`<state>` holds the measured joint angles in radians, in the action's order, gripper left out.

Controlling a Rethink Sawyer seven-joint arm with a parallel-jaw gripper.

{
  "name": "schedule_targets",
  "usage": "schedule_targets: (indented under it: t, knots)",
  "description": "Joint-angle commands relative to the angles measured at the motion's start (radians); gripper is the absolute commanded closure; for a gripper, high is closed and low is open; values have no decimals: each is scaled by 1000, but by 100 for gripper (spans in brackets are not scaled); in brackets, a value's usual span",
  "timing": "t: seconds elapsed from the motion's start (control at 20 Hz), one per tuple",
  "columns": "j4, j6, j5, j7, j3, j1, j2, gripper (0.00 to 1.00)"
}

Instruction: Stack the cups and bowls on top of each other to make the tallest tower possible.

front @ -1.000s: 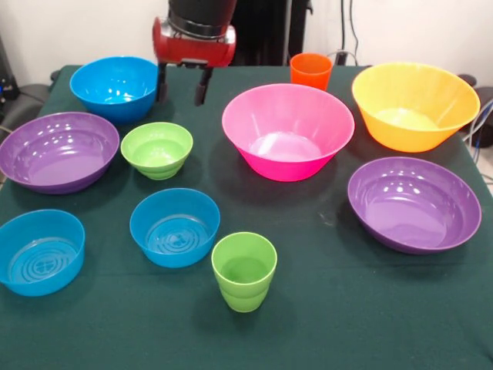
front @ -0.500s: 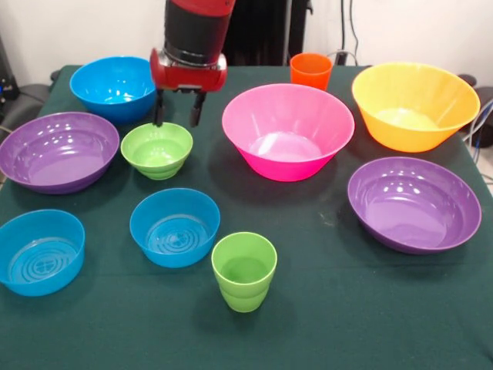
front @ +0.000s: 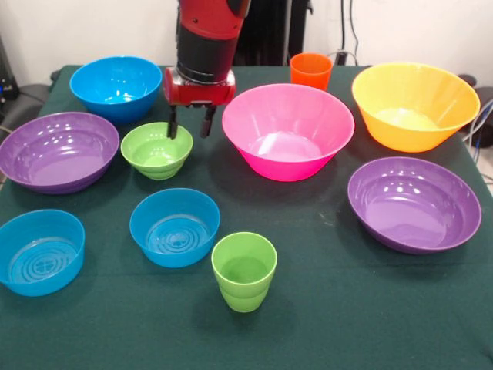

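All cups and bowls stand apart on the green cloth; no tower shows. The small lime green bowl (front: 156, 149) sits left of centre. My gripper (front: 190, 127) hangs open over its right rim, one finger above the rim and the other just outside it, holding nothing. The pink bowl (front: 287, 131) is to its right, the yellow-orange bowl (front: 414, 105) at the far right. The orange cup (front: 310, 71) stands at the back. The ridged green cup (front: 244, 270) stands near the front. Purple bowls lie left (front: 58, 150) and right (front: 414, 203).
Three blue bowls stand at the back left (front: 116, 86), front left (front: 40, 251) and front centre (front: 175, 227). The cloth-covered table (front: 347, 308) ends at the left and right edges of the picture. Cables hang at the far right.
The arm has come down and forward, then shifted right, bringing the open gripper from beside the back blue bowl to the green bowl's right rim. No cup or bowl has moved.
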<state>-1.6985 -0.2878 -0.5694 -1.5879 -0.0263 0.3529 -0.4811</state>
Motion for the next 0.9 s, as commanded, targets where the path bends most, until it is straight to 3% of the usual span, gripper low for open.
schedule_targets:
  t: [0.05,0.45,0.9]
  knots:
    - [-2,81,-33,-121,23,-39,66,0]
    - [39,141,-39,-119,-14,-52,128,0]
    - [52,146,-23,-94,-15,-43,134,0]
